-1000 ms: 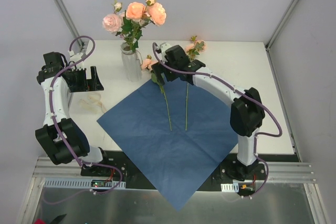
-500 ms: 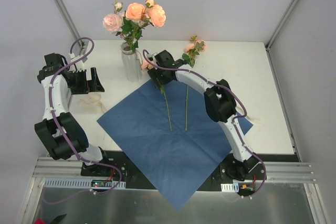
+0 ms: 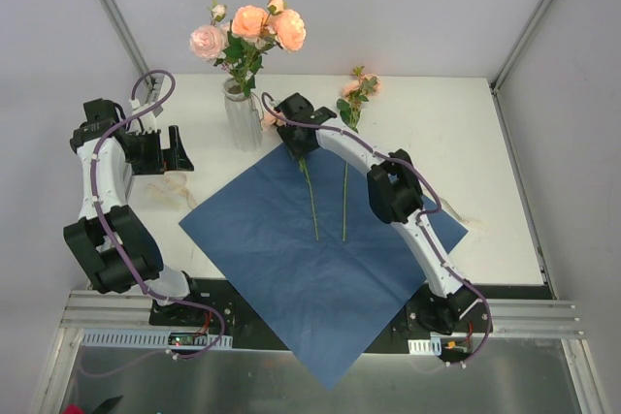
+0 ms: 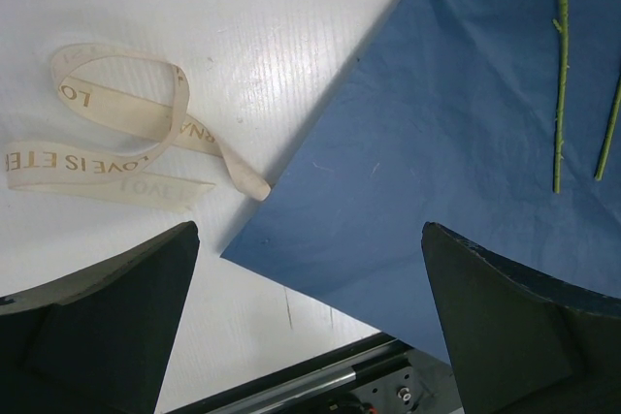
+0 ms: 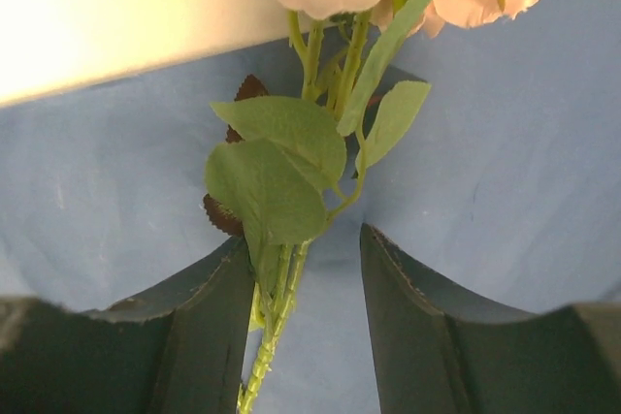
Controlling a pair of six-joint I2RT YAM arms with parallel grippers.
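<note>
My right arm is stretched far across the blue wrapping paper [image 3: 320, 269], and my right pincer [image 5: 306, 249] sits low at the paper's far corner, beside the glass vase [image 3: 241, 118]. Its jaws stand partly apart astride the leafy rose stem [image 5: 277, 317], which lies on the paper close against one finger; I cannot tell if they touch. The blooms are cut off at the wrist view's top edge. My left arm is folded upright at the bench's [image 3: 466, 143] left side. My left pincer [image 4: 309, 230] gapes wide and holds nothing, near the cream ribbon [image 4: 126, 133], whose print reads "LOVE IS ETE" before the ribbon folds back.
</note>
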